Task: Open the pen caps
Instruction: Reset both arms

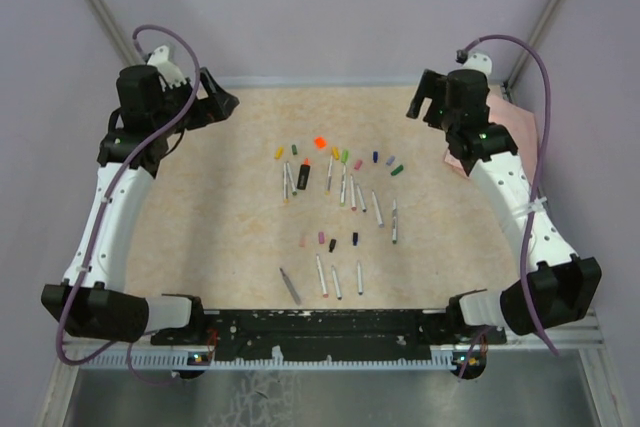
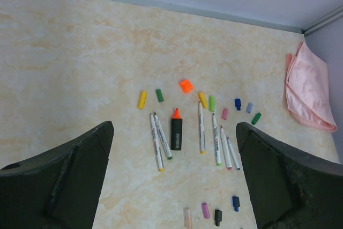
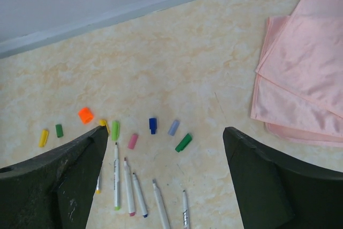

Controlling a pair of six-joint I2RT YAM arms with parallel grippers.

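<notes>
Small pen caps in mixed colours lie loose mid-table: an orange cap (image 1: pixel 320 142), a yellow cap (image 2: pixel 142 99), a green cap (image 2: pixel 159 95), a blue cap (image 3: pixel 153 125) and a dark green cap (image 3: pixel 183 142). A nearer row holds a purple cap (image 2: pixel 206 210) and a black cap (image 2: pixel 218 216). Uncapped white pens (image 1: pixel 345 189) and a black highlighter (image 2: pixel 176 132) lie beside them. My left gripper (image 1: pixel 215 102) (image 2: pixel 174 127) hangs open at the back left, high above the table. My right gripper (image 1: pixel 420 102) (image 3: pixel 166 128) hangs open at the back right. Neither holds anything.
A folded pink cloth (image 1: pixel 520 132) (image 3: pixel 305 63) lies at the table's right edge under the right arm. More white pens (image 1: pixel 322 275) and a grey pen (image 1: pixel 290 285) lie near the front. Walls close the table's back and sides.
</notes>
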